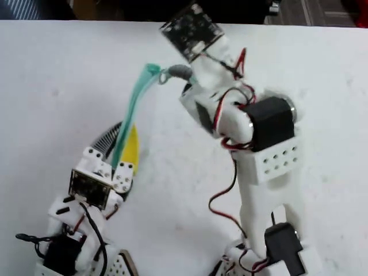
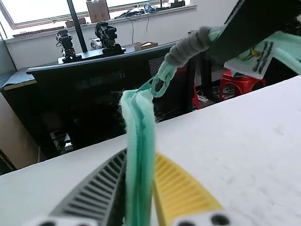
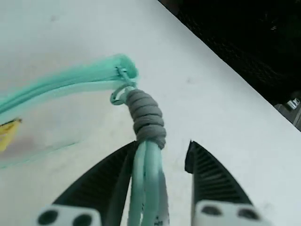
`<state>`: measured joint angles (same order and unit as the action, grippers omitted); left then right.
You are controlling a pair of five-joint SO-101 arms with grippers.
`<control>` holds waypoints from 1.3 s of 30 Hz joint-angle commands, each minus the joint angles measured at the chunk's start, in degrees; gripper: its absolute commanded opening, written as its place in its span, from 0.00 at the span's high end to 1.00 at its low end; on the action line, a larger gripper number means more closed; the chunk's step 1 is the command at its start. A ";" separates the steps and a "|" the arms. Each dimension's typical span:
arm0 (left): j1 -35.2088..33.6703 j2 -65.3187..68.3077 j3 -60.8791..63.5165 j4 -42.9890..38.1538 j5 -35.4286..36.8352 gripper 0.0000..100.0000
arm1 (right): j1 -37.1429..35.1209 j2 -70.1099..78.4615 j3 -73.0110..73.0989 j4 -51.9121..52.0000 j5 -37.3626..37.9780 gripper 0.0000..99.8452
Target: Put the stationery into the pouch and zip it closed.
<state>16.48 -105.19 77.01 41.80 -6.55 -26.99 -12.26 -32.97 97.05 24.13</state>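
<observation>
Pouch: teal pouch point(image 1: 129, 109), edge-up, runs from 7 o'clock towards 12 in the high view.
Left gripper point(image 2: 141, 157): fingers clamped on the near end.
Right gripper point(image 3: 160, 143): fingers apart around the pull cord point(image 3: 148, 122), one touching it.
Advice: nip the cord by its knot and pull along the zip line while the left anchors.

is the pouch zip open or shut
Open, as far as shows: the slider sits at the end of the pouch, and the zip edges run side by side, not joined, in both wrist views.
</observation>
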 commanded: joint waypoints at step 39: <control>8.75 0.40 0.26 4.13 0.70 0.98 | -17.27 2.59 6.51 -13.14 -41.85 0.61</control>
<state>23.96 -105.27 76.40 44.62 -6.37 -45.19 -12.26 -25.85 84.92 -17.19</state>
